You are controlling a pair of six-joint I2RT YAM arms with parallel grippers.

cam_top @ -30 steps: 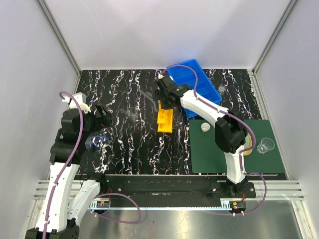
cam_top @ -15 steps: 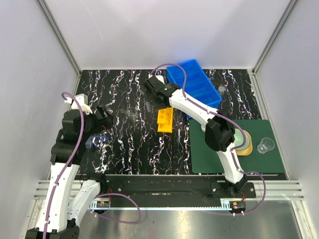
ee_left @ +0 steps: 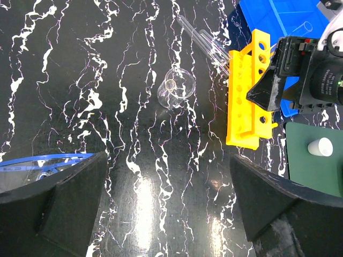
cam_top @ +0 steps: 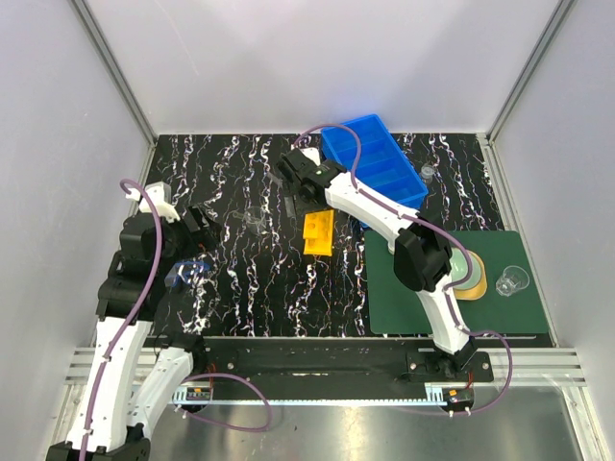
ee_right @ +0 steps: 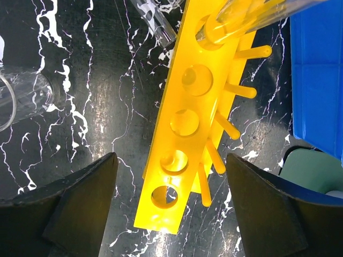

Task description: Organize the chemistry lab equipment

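Note:
The yellow rack (cam_top: pixel 319 232) lies on the black marbled table, its row of holes facing up (ee_right: pixel 185 123). My right gripper (ee_right: pixel 171 214) hovers open over it, one finger on each side of the rack's near end, not touching it. A clear tube (ee_right: pixel 252 13) stands in the rack's far hole, pointing toward the blue bin (cam_top: pixel 375 165). Another tube (ee_right: pixel 155 21) and a tipped beaker (ee_left: pixel 176 91) lie left of the rack. My left gripper (ee_left: pixel 166 214) is open over bare table. The white round piece (ee_left: pixel 320 146) sits on the green mat.
A dark green mat (cam_top: pixel 384 303) at the right carries a pale green dome on a tan disc (cam_top: pixel 473 277) and a small upright beaker (cam_top: pixel 512 280). A small glass (cam_top: pixel 427 173) stands beside the bin. A blue-rimmed clear item (ee_left: pixel 48 163) lies by my left finger.
My right gripper moved only a little, staying above the rack, and its jaws narrowed slightly. The left arm stayed put.

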